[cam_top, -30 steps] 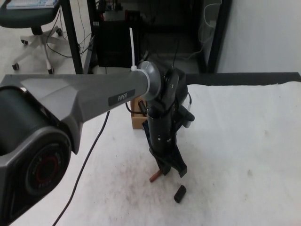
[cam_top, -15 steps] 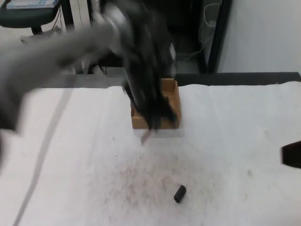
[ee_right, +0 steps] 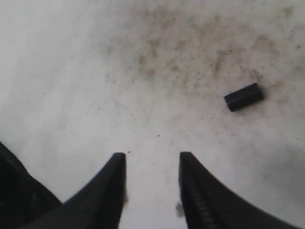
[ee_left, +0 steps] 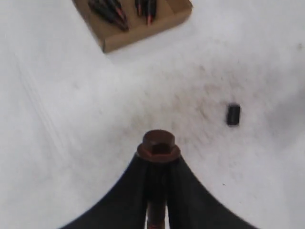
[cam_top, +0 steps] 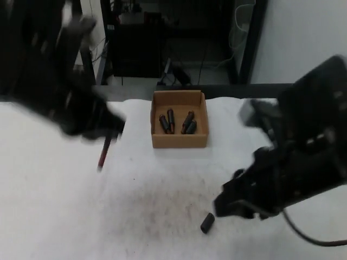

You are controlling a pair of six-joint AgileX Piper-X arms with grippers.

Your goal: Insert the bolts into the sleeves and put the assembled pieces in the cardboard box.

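Observation:
A rust-red bolt is clamped head-out in my left gripper, which is shut on its shank. In the high view that bolt hangs under the left gripper, above the cloth to the left of the cardboard box. Several assembled pieces lie in the box. A short black sleeve lies alone on the stained cloth near the front. My right gripper is open and holds nothing, a little way off the sleeve. In the high view the right gripper is just right of the sleeve.
The bench is covered with a white cloth with a brown stain in the middle. Behind the bench's back edge stand black racks and an office chair.
My left arm lifted the bolt from the cloth at centre front and swung back and left with it. My right arm came in from the right toward the sleeve.

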